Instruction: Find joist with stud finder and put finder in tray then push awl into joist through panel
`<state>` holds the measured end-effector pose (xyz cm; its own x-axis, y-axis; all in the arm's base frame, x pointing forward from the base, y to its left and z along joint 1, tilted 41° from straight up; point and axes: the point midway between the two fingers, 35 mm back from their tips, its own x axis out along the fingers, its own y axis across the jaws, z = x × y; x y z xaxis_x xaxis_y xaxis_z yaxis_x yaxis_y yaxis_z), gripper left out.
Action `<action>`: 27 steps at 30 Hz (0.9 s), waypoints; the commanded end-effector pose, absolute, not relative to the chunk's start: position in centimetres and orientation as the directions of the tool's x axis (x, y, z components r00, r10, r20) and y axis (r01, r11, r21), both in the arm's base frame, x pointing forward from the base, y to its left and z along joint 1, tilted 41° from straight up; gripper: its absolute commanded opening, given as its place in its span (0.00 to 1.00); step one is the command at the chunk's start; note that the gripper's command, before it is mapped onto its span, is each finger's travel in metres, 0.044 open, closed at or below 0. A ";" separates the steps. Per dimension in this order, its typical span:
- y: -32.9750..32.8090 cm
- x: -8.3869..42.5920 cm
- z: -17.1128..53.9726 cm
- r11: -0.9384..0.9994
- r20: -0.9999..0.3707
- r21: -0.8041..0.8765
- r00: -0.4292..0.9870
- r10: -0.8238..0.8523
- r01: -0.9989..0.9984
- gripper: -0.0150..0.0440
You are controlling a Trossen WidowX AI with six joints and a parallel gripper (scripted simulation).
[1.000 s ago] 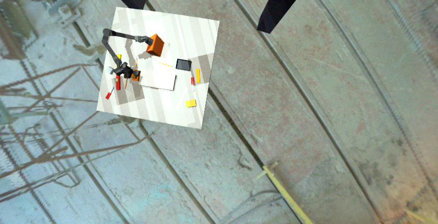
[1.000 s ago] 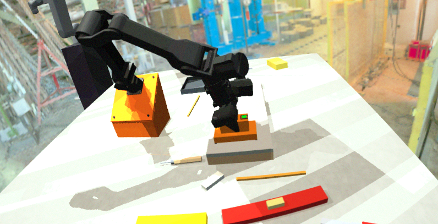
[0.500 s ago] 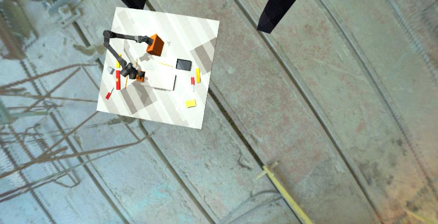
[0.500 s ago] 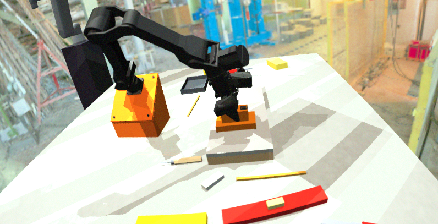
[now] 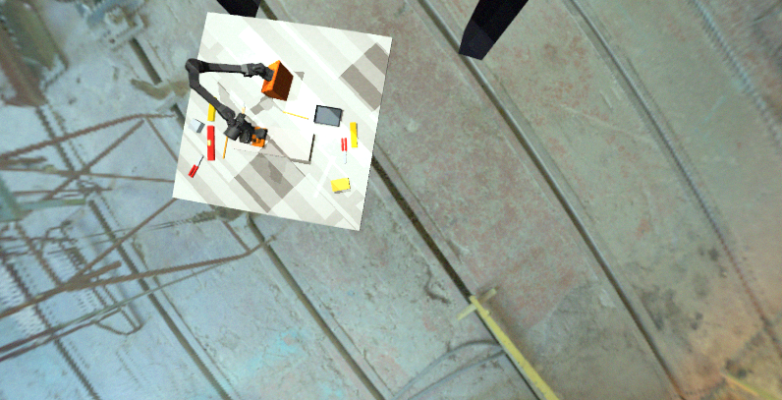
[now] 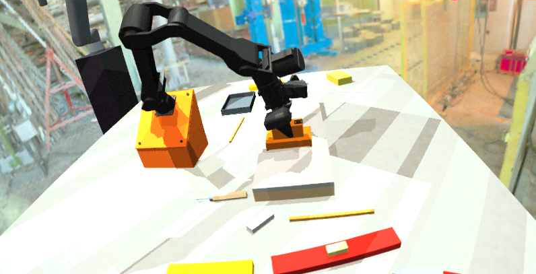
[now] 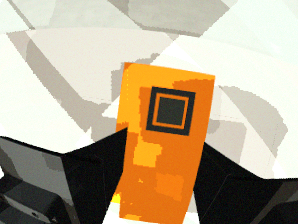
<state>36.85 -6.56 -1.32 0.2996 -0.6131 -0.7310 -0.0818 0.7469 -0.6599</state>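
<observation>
My gripper [image 5: 254,137] [image 6: 285,131] [image 7: 161,136] is shut on the orange stud finder [image 5: 261,142] [image 6: 288,142] [image 7: 140,187]. The stud finder is upright over the pale floor panel [image 5: 293,148] [image 6: 292,174], on it or just above it; I cannot tell if they touch. Its square display is dark in the wrist view. The awl [image 6: 230,196] lies on the table beside the panel's near end, its metal tip away from the panel. The dark tray [image 5: 327,124] [image 6: 238,112] stands beyond the panel. The joist is hidden.
An orange box [image 5: 280,83] [image 6: 168,157] carries the arm's base. Near the awl lie a grey block [image 6: 260,222], a pencil [image 6: 331,215] and a red level [image 6: 299,261]. Another pencil [image 5: 295,115] [image 6: 237,129] lies between box and panel. A yellow block [image 5: 340,184] [image 6: 339,77] lies far off.
</observation>
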 end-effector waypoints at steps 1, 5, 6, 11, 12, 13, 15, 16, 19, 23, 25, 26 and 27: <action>-5.4 36.6 -2.4 0.747 -0.732 -0.660 0.298 -0.613 -0.086 0.25; -4.4 36.5 -3.4 0.747 -0.733 -0.659 0.298 -0.612 -0.086 0.25; -4.1 36.5 -3.6 0.747 -0.733 -0.659 0.298 -0.612 -0.086 0.25; -2.7 36.3 -4.8 0.748 -0.733 -0.658 0.298 -0.611 -0.086 0.25; -2.4 36.3 -5.0 0.748 -0.733 -0.658 0.298 -0.611 -0.086 0.25; -2.2 36.3 -5.3 0.748 -0.733 -0.658 0.298 -0.611 -0.086 0.25; -1.6 36.2 -5.8 0.748 -0.734 -0.658 0.298 -0.611 -0.085 0.25; -1.3 36.2 -6.0 0.748 -0.734 -0.658 0.298 -0.611 -0.085 0.25; -0.5 36.1 -6.7 0.749 -0.734 -0.657 0.298 -0.610 -0.085 0.25; 0.6 35.9 -7.7 0.749 -0.734 -0.657 0.298 -0.610 -0.085 0.25; 1.1 35.9 -8.1 0.749 -0.735 -0.657 0.298 -0.610 -0.085 0.25; 1.4 35.8 -8.4 0.750 -0.735 -0.656 0.298 -0.609 -0.085 0.25; 1.7 35.8 -8.6 0.750 -0.735 -0.656 0.298 -0.609 -0.085 0.25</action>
<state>35.91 0.78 -7.76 0.2996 -0.6135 -0.7306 -0.0798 0.7470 -0.6600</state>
